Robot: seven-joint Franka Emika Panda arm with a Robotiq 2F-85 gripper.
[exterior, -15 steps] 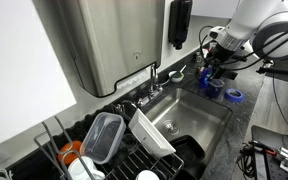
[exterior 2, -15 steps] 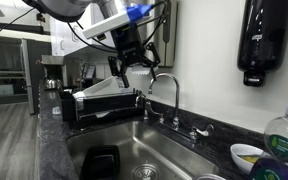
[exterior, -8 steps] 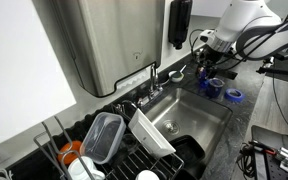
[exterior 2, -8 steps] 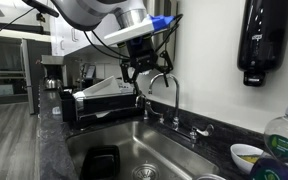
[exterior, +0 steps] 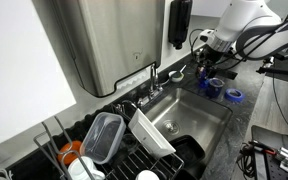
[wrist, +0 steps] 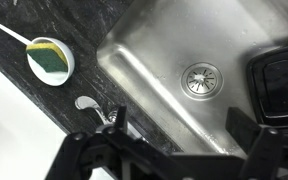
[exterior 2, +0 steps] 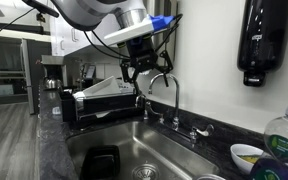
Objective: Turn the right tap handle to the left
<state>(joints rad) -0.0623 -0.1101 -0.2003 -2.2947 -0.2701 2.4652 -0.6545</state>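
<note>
The right tap handle (exterior 2: 201, 129) is a small chrome lever on a stubby base behind the sink, right of the tall spout (exterior 2: 170, 92). It also shows in an exterior view (exterior: 177, 73) and in the wrist view (wrist: 90, 103), lever pointing away from the basin. My gripper (exterior 2: 147, 77) hangs open and empty above the sink, just left of the spout and well above the handle. In an exterior view it is at the sink's far end (exterior: 206, 72). In the wrist view its fingers (wrist: 181, 125) straddle the sink's back rim, the left finger beside the handle's base.
A white bowl with a yellow-green sponge (wrist: 51, 57) sits on the dark counter beside the handle. A black container (wrist: 280, 86) lies in the basin near the drain (wrist: 199, 78). A dish rack (exterior: 104, 140) stands past the other handle (exterior 2: 147, 113). A soap dispenser (exterior 2: 257, 40) hangs on the wall.
Between one second and half a second ago the gripper moved along the sink toward the spout. Since then nothing has visibly moved.
</note>
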